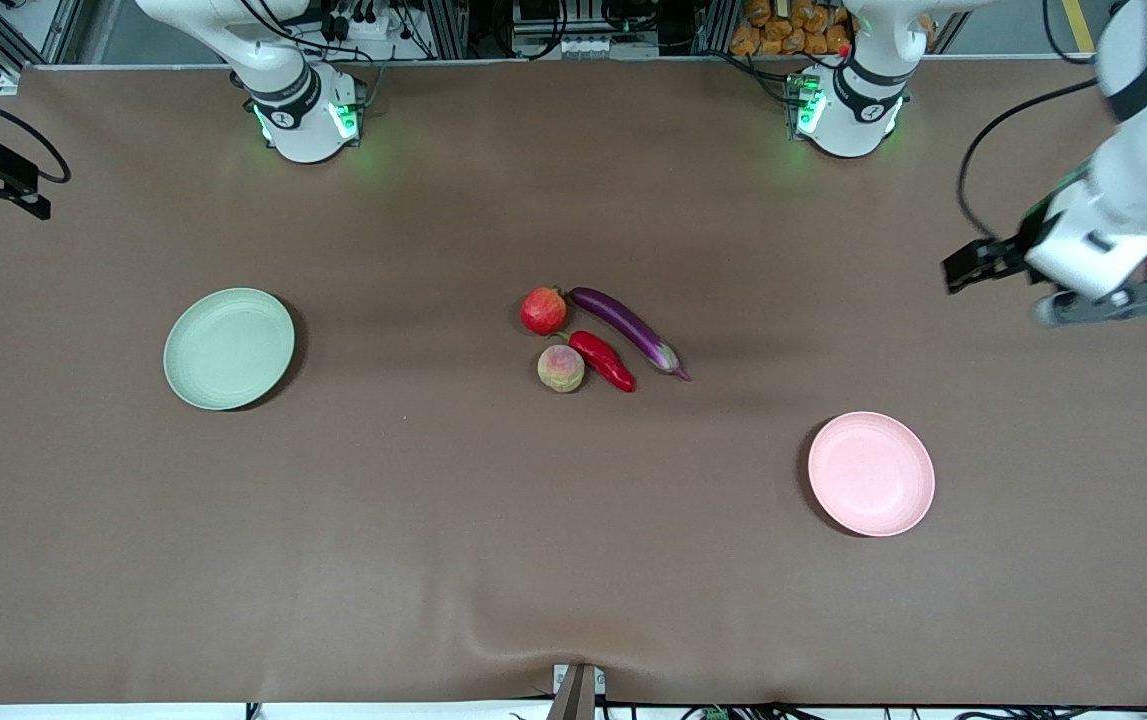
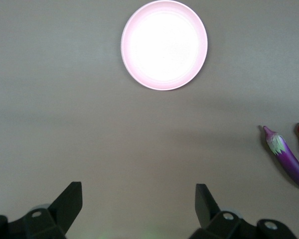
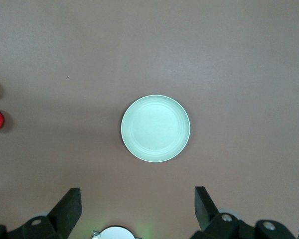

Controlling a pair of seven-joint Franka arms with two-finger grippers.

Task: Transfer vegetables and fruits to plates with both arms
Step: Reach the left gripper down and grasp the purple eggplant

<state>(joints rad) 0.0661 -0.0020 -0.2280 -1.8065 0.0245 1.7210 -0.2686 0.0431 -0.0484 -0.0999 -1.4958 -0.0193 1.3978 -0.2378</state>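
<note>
While both end effectors gape empty, pomegranate, peach, chili, eggplant clustered.

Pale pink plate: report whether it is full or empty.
Empty. The round, shallow pale pink plate shows only bare surface in the front and left wrist views; nothing lies on it.

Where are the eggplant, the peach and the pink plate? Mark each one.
eggplant [image 1: 625, 322]: front view, middle of its purple body.
peach [image 1: 561, 368]: front view, centre of its fuzzy top.
pink plate [image 1: 871, 473]: front view, bare centre of the dish.
</note>
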